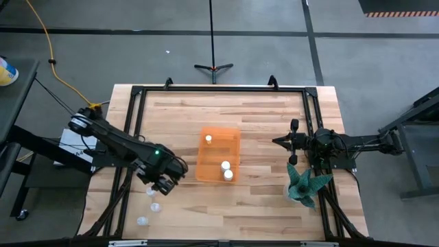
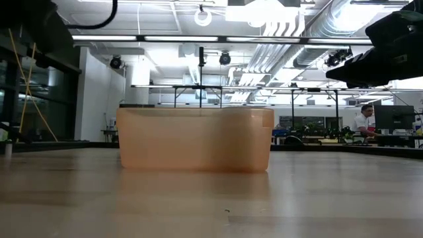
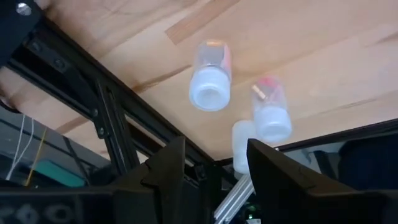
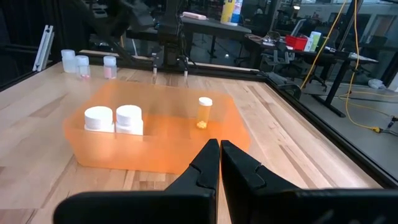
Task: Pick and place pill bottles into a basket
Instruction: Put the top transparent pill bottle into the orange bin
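Pill bottles (image 1: pixel 223 170): three in basket (image 1: pixel 206 162), three left on table (image 1: pixel 247 116) | left gripper (image 1: pixel 165 184) open, empty, near them | right gripper (image 4: pixel 219 163) closed, idle

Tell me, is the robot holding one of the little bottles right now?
No, nothing is held. The left gripper is open above three pill bottles on the table. The right gripper is shut and empty, near the basket.
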Motion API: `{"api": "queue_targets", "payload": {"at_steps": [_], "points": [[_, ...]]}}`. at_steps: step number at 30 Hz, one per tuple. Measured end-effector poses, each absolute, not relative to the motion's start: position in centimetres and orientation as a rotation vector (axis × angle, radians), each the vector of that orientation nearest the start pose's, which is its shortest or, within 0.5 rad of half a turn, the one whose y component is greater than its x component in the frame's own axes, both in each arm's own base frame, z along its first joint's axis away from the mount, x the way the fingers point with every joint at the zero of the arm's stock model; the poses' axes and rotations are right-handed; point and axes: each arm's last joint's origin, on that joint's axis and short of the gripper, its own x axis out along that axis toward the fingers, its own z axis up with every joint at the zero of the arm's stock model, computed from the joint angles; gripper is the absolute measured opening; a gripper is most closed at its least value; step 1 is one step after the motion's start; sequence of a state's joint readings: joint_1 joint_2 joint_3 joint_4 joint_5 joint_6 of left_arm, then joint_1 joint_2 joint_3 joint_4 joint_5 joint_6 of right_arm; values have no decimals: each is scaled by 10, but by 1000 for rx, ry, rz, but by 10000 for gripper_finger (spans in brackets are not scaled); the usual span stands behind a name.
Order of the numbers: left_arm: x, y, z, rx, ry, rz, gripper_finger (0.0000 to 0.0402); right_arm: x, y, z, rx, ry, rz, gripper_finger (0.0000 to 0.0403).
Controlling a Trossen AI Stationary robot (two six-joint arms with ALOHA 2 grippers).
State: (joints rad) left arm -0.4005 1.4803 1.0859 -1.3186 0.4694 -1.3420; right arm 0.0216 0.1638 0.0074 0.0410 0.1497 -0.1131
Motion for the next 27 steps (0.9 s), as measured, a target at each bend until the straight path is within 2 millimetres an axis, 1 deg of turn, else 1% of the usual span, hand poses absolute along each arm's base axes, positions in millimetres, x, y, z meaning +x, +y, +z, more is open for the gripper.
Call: {"api": "queue_targets", "payload": {"at_steps": [5,7,10,16,19,22,27], "points": [[213,-105,227,-943,1929,618,209,107,-2,157,-123,123,-121,7],[215,-106,224,-936,1940,631,220,107,-2,157,-123,122,-121,7],[217,-106,219,-924,1961,657,258,107,-2,157,-123,123,-121,7],[221,-108,209,-891,1998,667,356,107,-2,157,-123,123,-121,7],[223,-111,202,-863,2022,664,388,107,-2,157,-123,123,-122,7],[226,-114,194,-832,2070,624,397,107,-2,157,-123,123,-121,7],[231,-116,179,-783,2141,570,382,107,-2,157,-123,123,-121,7]]}}
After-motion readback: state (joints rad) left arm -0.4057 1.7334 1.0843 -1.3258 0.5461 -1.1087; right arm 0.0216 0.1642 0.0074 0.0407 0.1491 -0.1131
